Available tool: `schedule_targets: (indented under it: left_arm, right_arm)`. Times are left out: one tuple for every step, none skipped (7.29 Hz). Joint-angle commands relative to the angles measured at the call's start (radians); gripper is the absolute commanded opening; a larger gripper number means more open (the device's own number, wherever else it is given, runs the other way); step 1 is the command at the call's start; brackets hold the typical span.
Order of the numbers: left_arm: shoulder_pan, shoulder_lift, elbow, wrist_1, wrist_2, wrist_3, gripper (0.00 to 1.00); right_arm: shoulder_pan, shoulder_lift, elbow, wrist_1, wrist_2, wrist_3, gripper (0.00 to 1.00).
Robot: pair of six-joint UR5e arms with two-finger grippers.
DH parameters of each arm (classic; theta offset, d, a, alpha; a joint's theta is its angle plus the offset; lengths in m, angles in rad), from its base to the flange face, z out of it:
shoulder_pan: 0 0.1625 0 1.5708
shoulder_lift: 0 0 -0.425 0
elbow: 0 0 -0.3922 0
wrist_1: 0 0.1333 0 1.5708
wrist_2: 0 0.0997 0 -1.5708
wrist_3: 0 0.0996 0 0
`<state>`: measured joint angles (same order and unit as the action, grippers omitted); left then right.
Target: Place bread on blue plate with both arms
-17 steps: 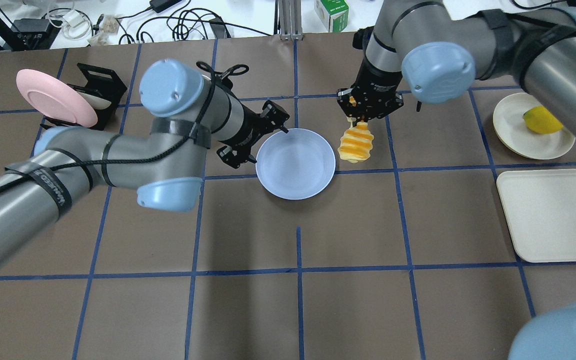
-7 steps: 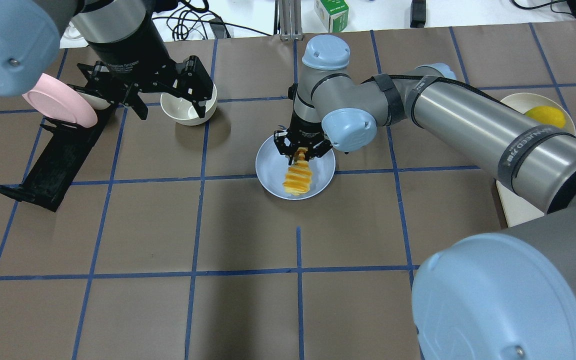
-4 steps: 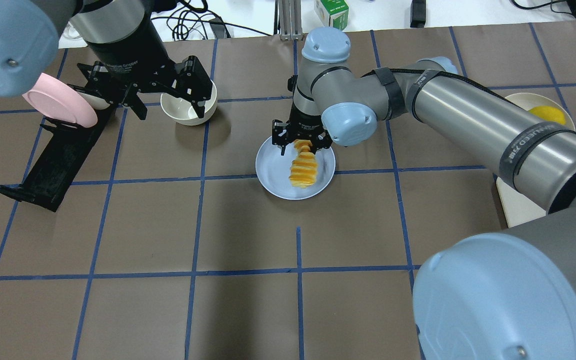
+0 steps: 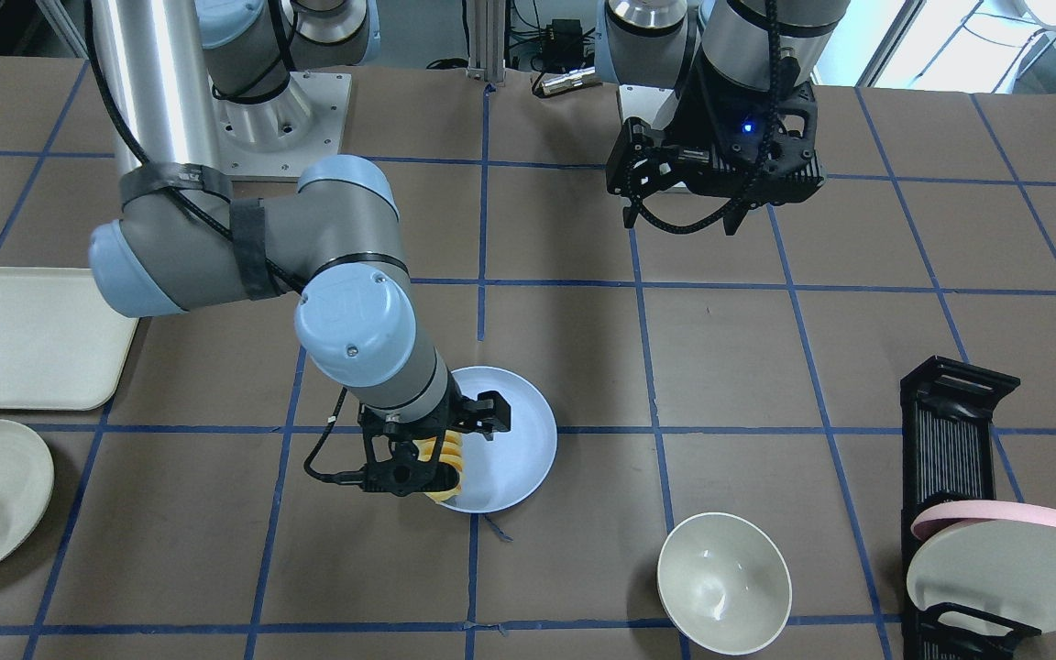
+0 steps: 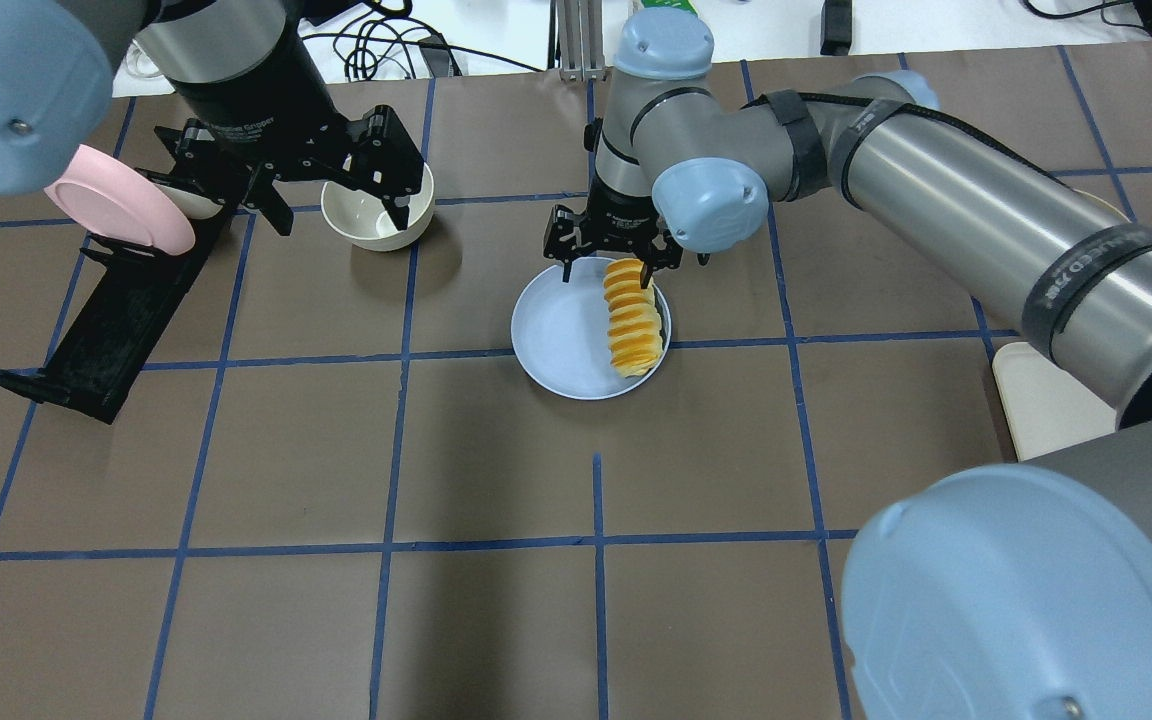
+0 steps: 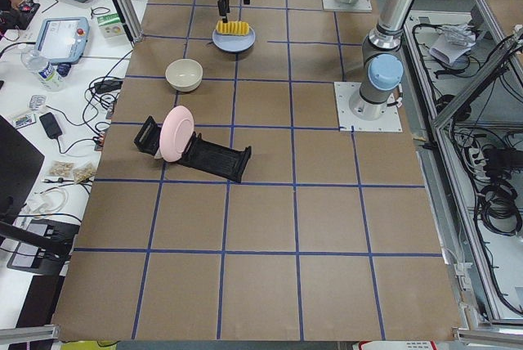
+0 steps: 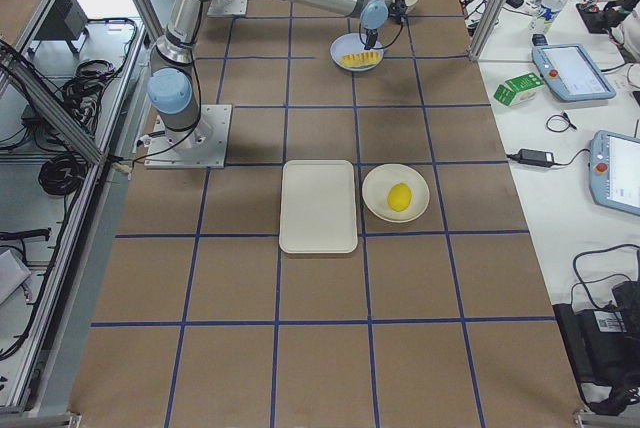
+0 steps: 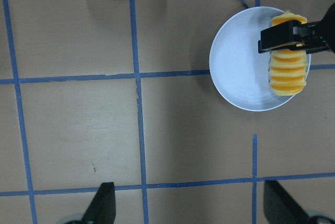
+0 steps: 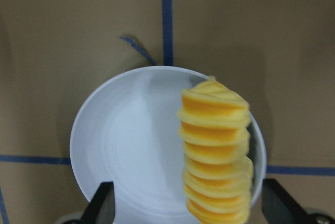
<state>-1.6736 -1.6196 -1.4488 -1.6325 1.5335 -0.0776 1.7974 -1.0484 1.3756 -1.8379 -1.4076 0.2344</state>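
The bread lies flat on the right side of the blue plate, its golden ridges up. My right gripper hovers open over the plate's far rim, at the bread's far end. In the right wrist view its fingers stand wide apart, clear of the bread on the plate. My left gripper is open and empty, high over bare table. The left wrist view shows the plate and the bread from above.
A white bowl sits left of the plate. A black rack holds a pink plate at the far left. A cream tray and a cream plate with a yellow fruit lie on the right.
The right gripper carried the hanging bread onto the blue plate, opened and drew back over the far rim; the bread now lies flat. The left arm moved from the plate's rim to high over bare table.
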Motion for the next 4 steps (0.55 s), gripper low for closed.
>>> schedule_targets:
  left_arm:
    - [0.006, -0.002, -0.001, 0.02, 0.0, 0.001, 1.0]
    - [0.008, 0.0, -0.002, 0.031, 0.0, 0.005, 1.0]
    - [0.005, 0.001, -0.002, 0.031, -0.001, 0.002, 1.0]
    - [0.0, -0.002, -0.001, 0.033, -0.004, -0.002, 1.0]
  right_arm:
    - [-0.126, -0.103, -0.09, 0.211, -0.095, -0.197, 1.0]
    - [-0.166, -0.178, -0.089, 0.251, -0.105, -0.222, 1.0]
    - [-0.176, -0.24, -0.089, 0.288, -0.137, -0.275, 1.0]
    - [-0.173, -0.302, -0.067, 0.317, -0.137, -0.267, 1.0]
